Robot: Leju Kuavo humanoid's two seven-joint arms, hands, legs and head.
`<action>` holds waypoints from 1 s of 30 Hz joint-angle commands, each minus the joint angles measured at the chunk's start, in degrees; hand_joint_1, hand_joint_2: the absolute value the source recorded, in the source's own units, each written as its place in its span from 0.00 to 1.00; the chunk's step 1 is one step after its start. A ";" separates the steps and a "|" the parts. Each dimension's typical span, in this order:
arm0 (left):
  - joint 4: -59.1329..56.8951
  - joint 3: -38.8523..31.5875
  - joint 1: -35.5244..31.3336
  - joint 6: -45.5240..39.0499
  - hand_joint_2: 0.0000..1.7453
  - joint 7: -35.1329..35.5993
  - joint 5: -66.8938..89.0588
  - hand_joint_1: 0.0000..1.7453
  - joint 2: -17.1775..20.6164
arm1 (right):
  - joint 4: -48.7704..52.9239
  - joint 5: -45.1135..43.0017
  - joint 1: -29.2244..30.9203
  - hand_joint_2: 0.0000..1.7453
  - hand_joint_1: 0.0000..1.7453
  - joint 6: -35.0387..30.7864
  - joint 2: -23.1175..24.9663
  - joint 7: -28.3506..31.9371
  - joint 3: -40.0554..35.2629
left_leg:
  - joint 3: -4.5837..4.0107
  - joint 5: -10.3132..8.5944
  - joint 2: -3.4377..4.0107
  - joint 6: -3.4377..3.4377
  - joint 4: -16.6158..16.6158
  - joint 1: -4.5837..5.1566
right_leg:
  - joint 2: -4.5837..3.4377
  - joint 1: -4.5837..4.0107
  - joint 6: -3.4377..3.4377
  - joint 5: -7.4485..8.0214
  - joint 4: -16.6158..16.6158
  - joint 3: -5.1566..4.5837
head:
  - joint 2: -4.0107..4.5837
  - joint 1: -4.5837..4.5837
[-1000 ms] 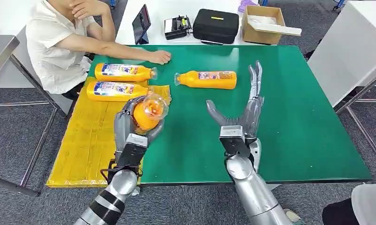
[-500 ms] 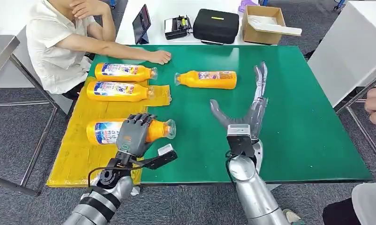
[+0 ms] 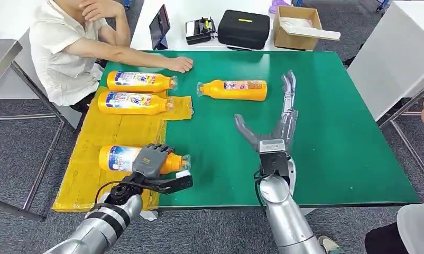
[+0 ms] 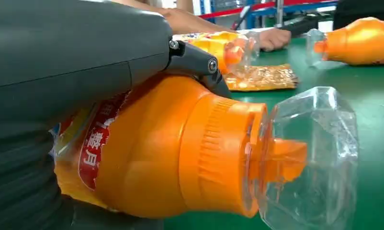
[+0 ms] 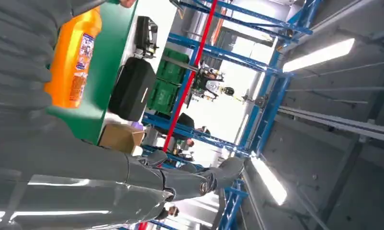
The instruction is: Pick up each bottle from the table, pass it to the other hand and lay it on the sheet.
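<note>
Left hand (image 3: 150,160) grips the near bottle (image 3: 126,157) around its shoulder, fingers draped over the top; the left wrist view shows the thumb under it and the clear cap (image 4: 309,158) sticking out past the hand. Bottle lies flat on the yellow sheet (image 3: 93,174) at the sheet's near right corner, long axis parallel to the table's near edge, cap pointing right onto the green table (image 3: 331,159), base toward the sheet's left edge.

Right hand (image 3: 276,132) is empty, fingers spread and stretched toward the far edge, over the middle of the table, well apart from any bottle.

Two more bottles lie on the sheet's far end: second bottle (image 3: 133,102) and far bottle (image 3: 140,81), both parallel to the near one, caps right. Fourth bottle (image 3: 233,89) lies on bare green near the table's centre-far area, cap pointing left.

Person's fist (image 3: 181,64) rests on the far left corner of the table.
</note>
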State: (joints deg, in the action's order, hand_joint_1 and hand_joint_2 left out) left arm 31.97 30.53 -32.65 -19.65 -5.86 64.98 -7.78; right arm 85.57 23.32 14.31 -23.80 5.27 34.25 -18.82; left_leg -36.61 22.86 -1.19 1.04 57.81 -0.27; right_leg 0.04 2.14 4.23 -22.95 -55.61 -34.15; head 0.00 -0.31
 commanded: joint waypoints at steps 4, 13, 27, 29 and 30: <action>-7.70 0.46 -2.53 3.49 1.00 -1.58 -0.80 1.00 -1.17 | -3.52 -0.99 0.79 1.00 0.00 0.14 0.30 0.98 2.93 | 0.39 0.12 0.20 -0.05 0.01 -0.11 | -0.09 -0.16 -0.29 -0.05 0.09 0.39 | 0.00 0.02; -8.18 0.66 -3.61 8.53 1.00 -0.13 -1.22 0.03 -1.72 | -3.18 -0.83 0.35 1.00 0.00 0.36 0.38 1.04 2.99 | 0.44 0.10 0.17 -0.07 0.01 -0.11 | -0.06 -0.16 -0.29 -0.06 0.07 0.47 | 0.00 0.00; -10.02 2.04 -5.51 20.61 1.00 -3.23 -5.68 0.00 -1.71 | -6.83 -3.37 2.28 1.00 0.00 2.33 0.37 1.09 4.66 | 0.54 0.04 0.18 -0.05 -0.05 -0.04 | -0.11 -0.08 -0.20 0.00 0.09 0.55 | 0.00 0.00; -10.24 2.39 -5.67 21.25 1.00 -3.51 -5.86 0.00 -1.67 | -7.03 -3.45 2.39 1.00 0.00 2.38 0.40 1.11 4.61 | 0.50 0.03 0.16 -0.04 -0.03 -0.03 | -0.11 -0.07 -0.17 0.01 0.07 0.53 | 0.00 0.00; -10.24 2.39 -5.67 21.25 1.00 -3.51 -5.86 0.00 -1.67 | -7.03 -3.45 2.39 1.00 0.00 2.38 0.40 1.11 4.61 | 0.58 0.06 0.25 -0.05 -0.04 -0.06 | -0.17 -0.11 -0.24 0.01 0.10 0.59 | 0.00 0.00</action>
State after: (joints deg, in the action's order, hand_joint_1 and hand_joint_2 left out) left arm 27.36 30.60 -38.44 -0.76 -8.92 59.32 -9.84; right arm 83.60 20.30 13.89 -21.66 5.62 35.21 -15.47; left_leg -36.28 22.82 -1.24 1.02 57.80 -0.26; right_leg 0.07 2.14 4.23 -22.94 -55.60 -33.77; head 0.00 -0.31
